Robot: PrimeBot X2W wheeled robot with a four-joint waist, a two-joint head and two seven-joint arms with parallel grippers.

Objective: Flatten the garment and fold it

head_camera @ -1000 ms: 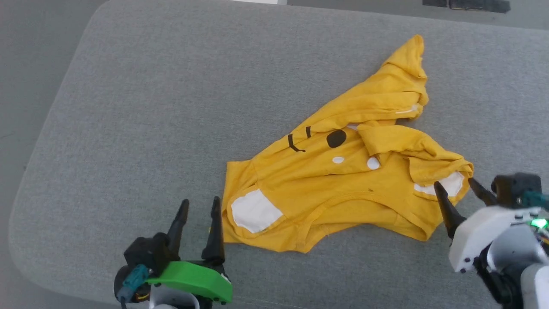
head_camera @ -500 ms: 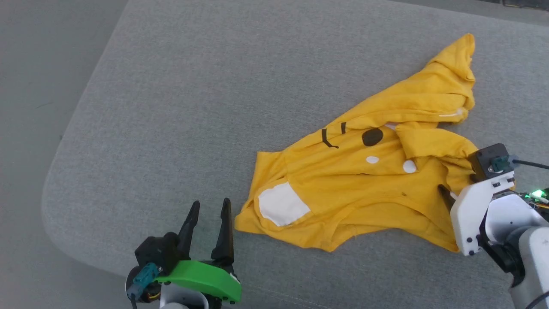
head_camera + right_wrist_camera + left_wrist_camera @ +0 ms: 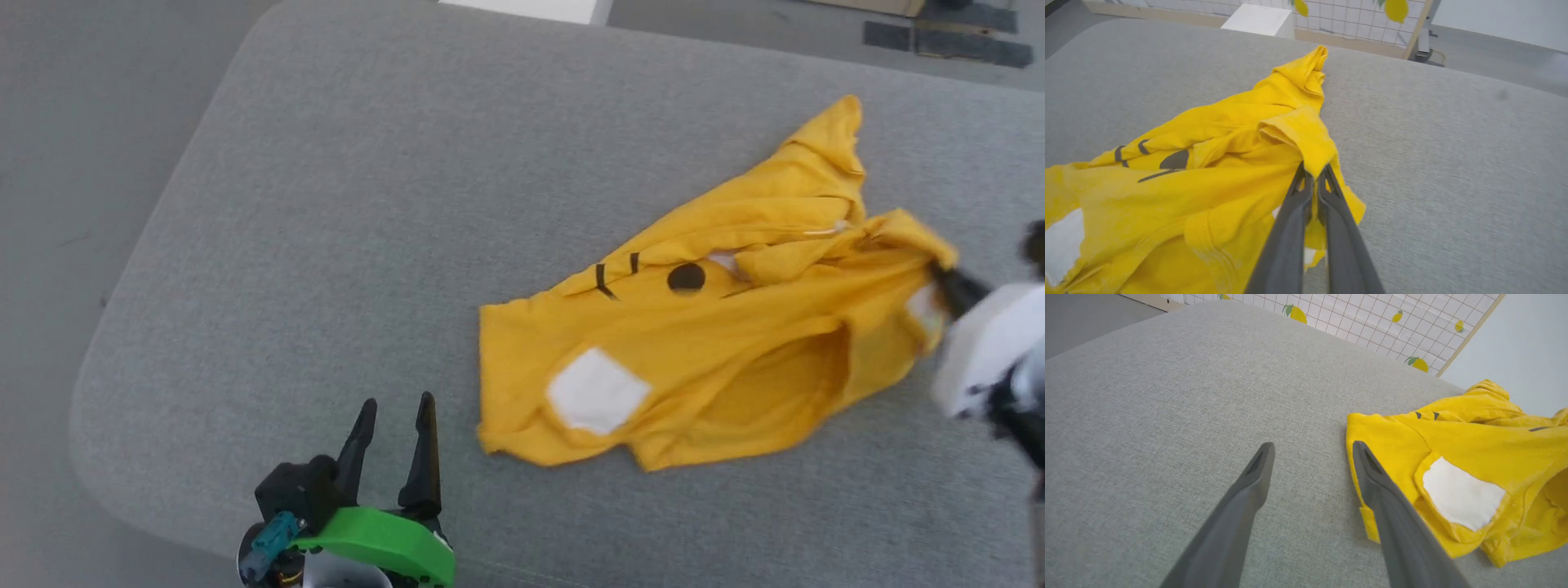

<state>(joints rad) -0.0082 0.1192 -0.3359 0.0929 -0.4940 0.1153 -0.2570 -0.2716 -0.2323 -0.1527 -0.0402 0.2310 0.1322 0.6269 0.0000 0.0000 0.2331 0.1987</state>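
Garment-flattening task, opening stage. The right gripper (image 3: 1314, 173) has its two dark fingers pressed together on a folded edge of the garment (image 3: 702, 343); whether that edge belongs to a sleeve or to the hem cannot be told. From the pinch the yellow cloth runs taut in a ridge, then fans out to the gripper's left and beyond its tips across the grey padded surface (image 3: 326, 204). The left gripper (image 3: 397, 400) has its fingers spread wide and holds nothing. The garment's nearest edge lies just beside its right finger, and a white patch (image 3: 596, 390) sits a little further to that side. Thin black marks (image 3: 604, 278) and a dark oval (image 3: 686, 278) face upward well ahead of the left gripper, so the printed side appears to be on top. The far end of the cloth is bunched into a peak. By its folds and drape the fabric reads as thin, light and limp. It should follow any pull without resistance, sag between holds, and drag slightly on the textured surface rather than slide. One pinch only gathers it into a ridge, so a second hold is needed. The free corner beside the left gripper's right finger looks the best place, taken at the seamed edge, where a shallow grip may catch one layer alone.
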